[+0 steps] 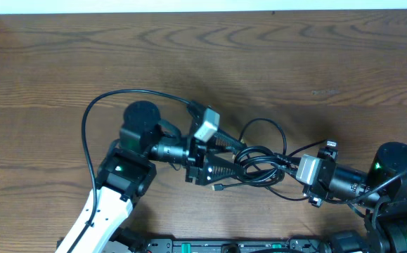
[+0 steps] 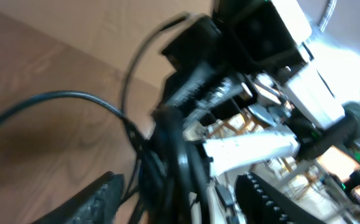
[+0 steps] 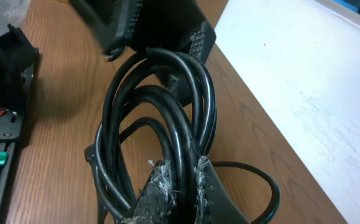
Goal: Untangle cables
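Overhead, thin black cables [image 1: 259, 167] in overlapping loops, perhaps 2 cords

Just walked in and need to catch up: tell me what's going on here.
Two robot arms meet over a tangled bundle of thin black cables held up above the table. The right gripper is shut on the looped cords; the left gripper is open, its fingers either side of the same bundle. Nothing is separated yet.

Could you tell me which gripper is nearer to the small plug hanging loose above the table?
Left. The left gripper hangs right beside the plug; the right gripper is farther off on the plug's right side, fingers shut on the cables.
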Available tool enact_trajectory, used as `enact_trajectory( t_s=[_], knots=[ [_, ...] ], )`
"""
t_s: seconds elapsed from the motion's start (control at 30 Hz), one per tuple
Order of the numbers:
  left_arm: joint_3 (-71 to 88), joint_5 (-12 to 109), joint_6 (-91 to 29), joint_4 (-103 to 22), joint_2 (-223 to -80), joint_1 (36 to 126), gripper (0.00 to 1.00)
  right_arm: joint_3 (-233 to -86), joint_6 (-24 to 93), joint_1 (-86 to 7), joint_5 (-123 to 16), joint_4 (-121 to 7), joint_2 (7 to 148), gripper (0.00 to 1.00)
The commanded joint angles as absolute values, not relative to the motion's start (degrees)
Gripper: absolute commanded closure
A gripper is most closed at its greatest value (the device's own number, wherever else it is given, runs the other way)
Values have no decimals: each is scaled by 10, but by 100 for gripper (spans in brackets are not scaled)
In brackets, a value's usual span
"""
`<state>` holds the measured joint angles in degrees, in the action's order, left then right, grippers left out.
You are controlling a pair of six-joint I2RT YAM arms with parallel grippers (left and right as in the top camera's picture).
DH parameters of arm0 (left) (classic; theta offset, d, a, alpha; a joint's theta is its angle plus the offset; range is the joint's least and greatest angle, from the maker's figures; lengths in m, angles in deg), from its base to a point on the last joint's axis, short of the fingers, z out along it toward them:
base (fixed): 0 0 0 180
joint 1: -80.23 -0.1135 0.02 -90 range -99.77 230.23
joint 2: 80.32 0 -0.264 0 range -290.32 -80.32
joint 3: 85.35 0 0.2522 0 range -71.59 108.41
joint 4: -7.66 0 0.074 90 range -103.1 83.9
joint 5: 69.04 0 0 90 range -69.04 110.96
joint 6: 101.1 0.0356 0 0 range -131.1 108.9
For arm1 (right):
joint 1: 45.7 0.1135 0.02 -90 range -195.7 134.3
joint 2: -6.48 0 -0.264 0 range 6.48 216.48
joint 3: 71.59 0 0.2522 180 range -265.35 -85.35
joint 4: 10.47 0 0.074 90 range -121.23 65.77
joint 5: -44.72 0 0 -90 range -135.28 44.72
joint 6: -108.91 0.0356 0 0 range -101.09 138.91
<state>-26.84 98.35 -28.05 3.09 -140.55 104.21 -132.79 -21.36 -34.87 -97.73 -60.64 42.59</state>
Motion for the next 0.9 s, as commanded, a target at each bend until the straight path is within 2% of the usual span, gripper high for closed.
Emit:
enact_trajectory(
  t_s=[0.0,0.1,0.53,0.57,0.7,0.87],
  knots=[
    [-259,977,-341,33,-1401,1022,31,-1333,-225,-349,-984,-606,425,99],
    [-259,977,-341,33,-1401,1020,27,-1333,-225,-349,-988,-616,425,99],
    [-259,985,-344,30,-1409,1049,27,-1333,-225,-347,-1015,-640,435,99],
    [-259,985,-344,30,-1412,1051,31,-1333,-225,-347,-1021,-640,437,99],
    [-259,985,-344,30,-1426,1051,58,-1333,-225,-347,-1028,-639,440,99],
    [-259,985,-344,30,-1442,1051,75,-1333,-225,-347,-1029,-643,440,99]
  ],
)
